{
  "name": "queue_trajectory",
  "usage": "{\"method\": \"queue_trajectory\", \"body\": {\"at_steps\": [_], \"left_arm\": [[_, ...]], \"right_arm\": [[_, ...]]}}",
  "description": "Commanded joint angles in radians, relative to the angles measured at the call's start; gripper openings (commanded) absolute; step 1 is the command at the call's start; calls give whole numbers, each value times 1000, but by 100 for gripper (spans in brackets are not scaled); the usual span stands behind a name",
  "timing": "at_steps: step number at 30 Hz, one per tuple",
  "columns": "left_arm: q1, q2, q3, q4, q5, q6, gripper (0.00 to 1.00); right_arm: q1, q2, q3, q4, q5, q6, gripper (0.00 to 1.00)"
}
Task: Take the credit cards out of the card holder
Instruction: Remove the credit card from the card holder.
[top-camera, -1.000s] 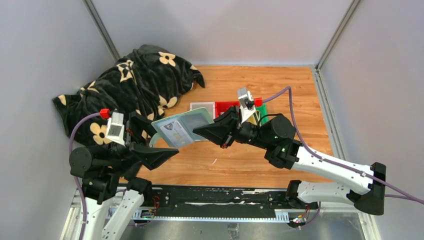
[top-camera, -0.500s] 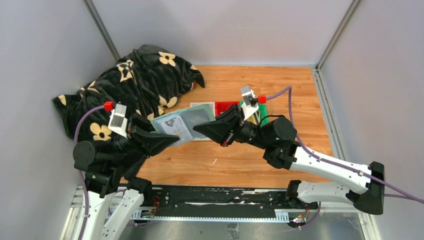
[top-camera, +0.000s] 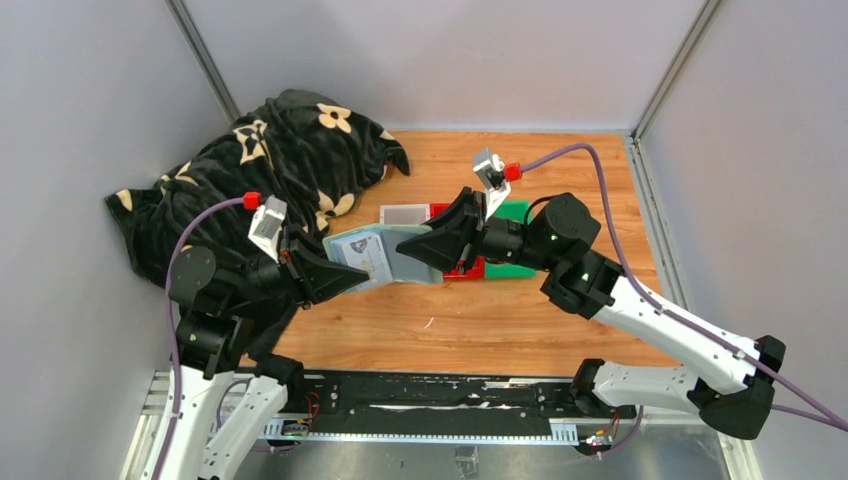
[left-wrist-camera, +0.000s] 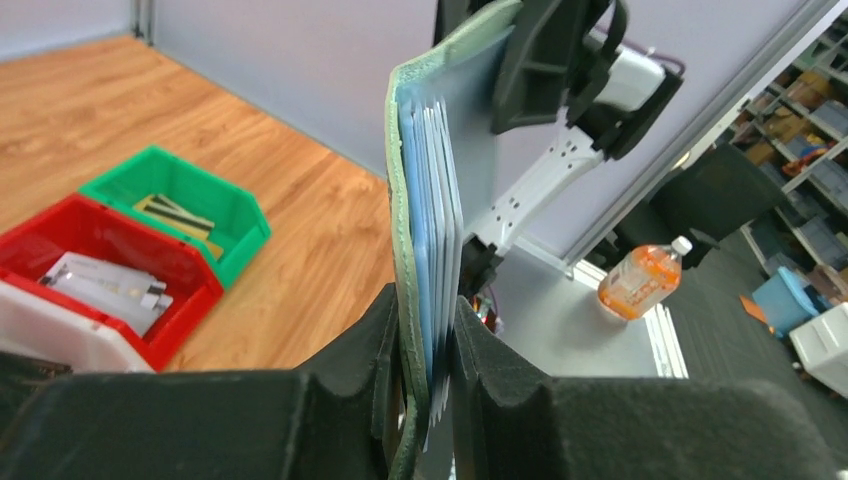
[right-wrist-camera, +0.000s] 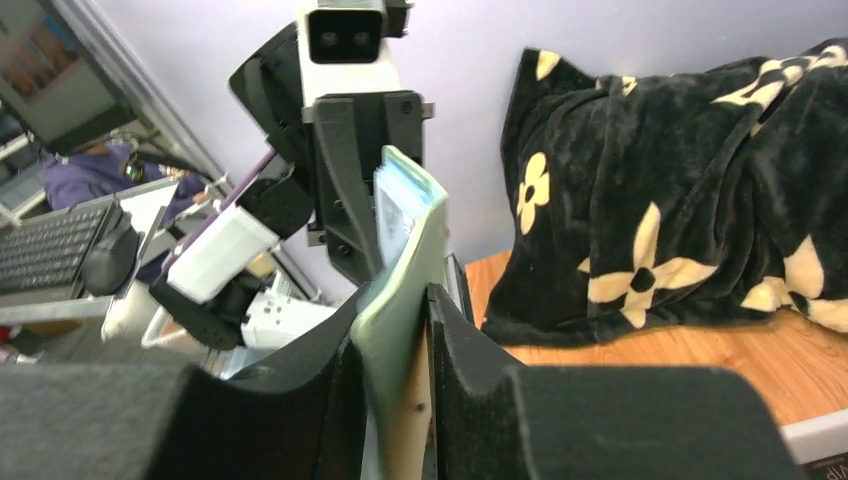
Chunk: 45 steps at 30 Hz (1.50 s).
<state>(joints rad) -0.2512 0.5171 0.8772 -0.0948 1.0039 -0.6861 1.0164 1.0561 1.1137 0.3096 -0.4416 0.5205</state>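
The flat sage grey-green folding card holder (top-camera: 392, 252) is open and held in the air above the wooden surface (top-camera: 500, 320). It spans the gap between the two hands, with its paler teal inside facing up. Pale, silvery-white credit cards (left-wrist-camera: 437, 215) sit in its slots; the left wrist view shows their edges stacked against the teal lining. The left hand (top-camera: 348, 277) is clamped on the holder's left end, with both fingers pressed flat against it. The right hand (top-camera: 418, 250) brackets the right end, with the holder standing between its fingers; whether they press on it cannot be told. Beyond the holder, three small plastic trays stand in a row on the surface: a white tray (top-camera: 405, 213), a red tray (top-camera: 448, 212) and a green tray (top-camera: 522, 212). In the top view, the right hand and forearm cover much of the red and green trays. The left wrist view shows black and gold-yellow cards in the green tray and silvery-white cards in the red tray. A black plush blanket with cream flowers (top-camera: 280, 160) is bunched in the far left corner, just behind the left arm.
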Motion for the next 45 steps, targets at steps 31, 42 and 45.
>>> {"method": "queue_trajectory", "body": {"at_steps": [31, 42, 45], "left_arm": [[-2, 28, 101, -265, 66, 158, 37], [-2, -14, -21, -8, 55, -67, 66], [-2, -17, -38, 54, 82, -116, 60]], "right_arm": [[-47, -3, -155, 128, -88, 127, 0], [-47, -59, -255, 298, -79, 199, 0], [-47, -70, -272, 329, -66, 213, 0]]}}
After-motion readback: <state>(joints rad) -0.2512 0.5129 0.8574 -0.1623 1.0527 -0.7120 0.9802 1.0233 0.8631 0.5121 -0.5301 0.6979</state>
